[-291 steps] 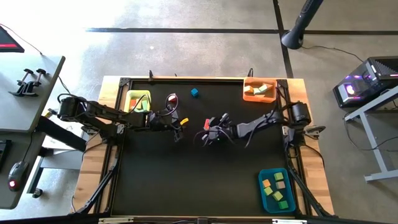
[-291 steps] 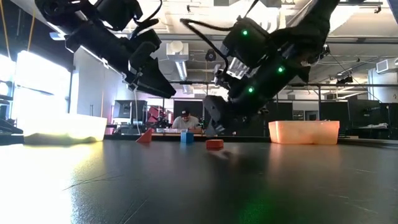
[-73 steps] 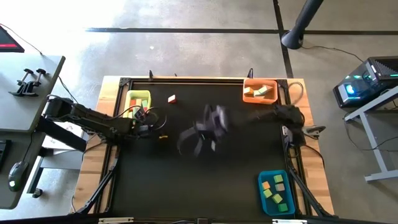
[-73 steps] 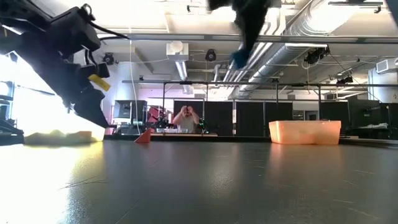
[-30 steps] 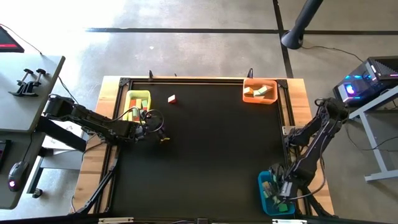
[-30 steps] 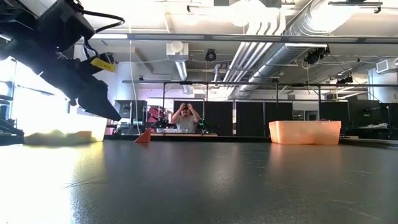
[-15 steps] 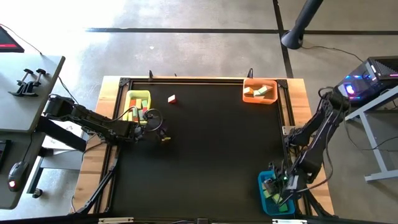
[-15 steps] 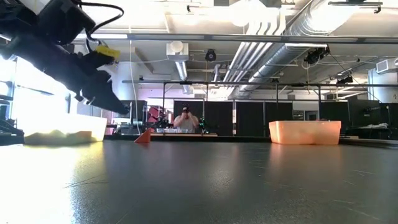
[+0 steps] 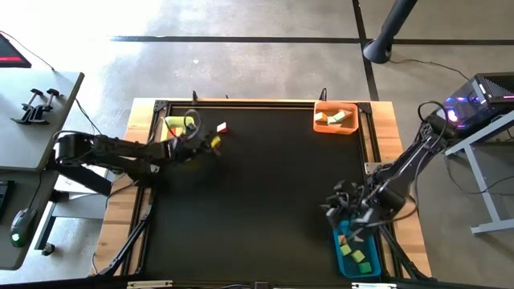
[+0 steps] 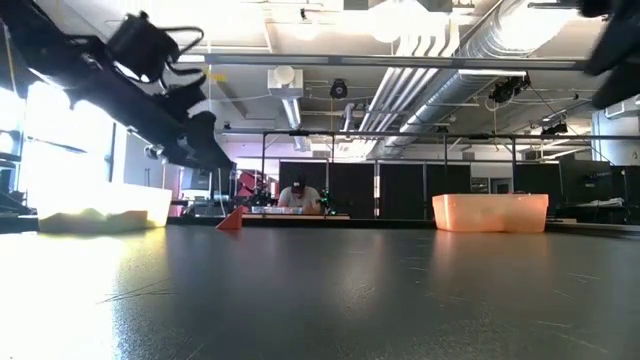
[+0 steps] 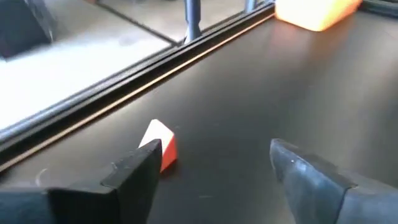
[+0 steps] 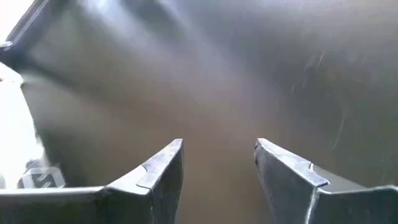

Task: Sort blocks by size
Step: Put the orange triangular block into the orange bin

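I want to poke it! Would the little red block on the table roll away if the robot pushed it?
Probably not: the red block shows flat faces and sharp corners, so it would likely slide. It looks stiff and small, probably light, so the open left gripper could knock it askew.

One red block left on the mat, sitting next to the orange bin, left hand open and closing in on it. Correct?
Not quite. The red block lies near the yellow bin, not the orange bin, as the high view shows. The rest holds: the left hand is open with the block just ahead of it.
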`<state>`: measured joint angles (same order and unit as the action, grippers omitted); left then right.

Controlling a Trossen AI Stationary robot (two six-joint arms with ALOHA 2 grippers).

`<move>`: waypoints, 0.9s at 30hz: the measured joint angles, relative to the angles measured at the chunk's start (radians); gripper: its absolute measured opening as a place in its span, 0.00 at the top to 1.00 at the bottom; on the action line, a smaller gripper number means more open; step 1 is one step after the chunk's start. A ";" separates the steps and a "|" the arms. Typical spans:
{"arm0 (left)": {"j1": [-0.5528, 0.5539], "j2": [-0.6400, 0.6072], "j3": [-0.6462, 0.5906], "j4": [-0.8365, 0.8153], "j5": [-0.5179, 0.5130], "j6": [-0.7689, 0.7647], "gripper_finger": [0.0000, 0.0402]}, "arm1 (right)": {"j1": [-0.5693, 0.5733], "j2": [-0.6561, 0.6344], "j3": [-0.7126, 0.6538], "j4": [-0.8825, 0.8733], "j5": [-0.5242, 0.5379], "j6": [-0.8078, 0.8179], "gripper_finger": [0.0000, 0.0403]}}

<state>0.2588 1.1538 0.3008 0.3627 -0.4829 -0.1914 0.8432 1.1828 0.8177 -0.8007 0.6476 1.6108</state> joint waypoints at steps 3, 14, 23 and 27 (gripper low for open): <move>0.121 0.021 0.021 -0.004 0.122 -0.008 0.24 | -0.075 0.000 0.000 0.010 -0.036 -0.110 0.52; 0.301 0.355 0.378 -0.398 0.241 0.125 0.22 | -0.222 0.000 0.000 0.060 -0.153 -0.351 0.52; 0.341 0.557 0.504 -0.478 0.249 0.151 0.22 | -0.214 0.000 0.000 0.074 -0.153 -0.378 0.52; 0.360 0.585 0.511 -0.474 0.287 0.150 0.23 | -0.214 0.000 0.000 0.077 -0.153 -0.378 0.52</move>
<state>0.6184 1.7392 0.8116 -0.1110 -0.1963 -0.0418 0.6289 1.1831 0.8177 -0.7237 0.4942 1.2330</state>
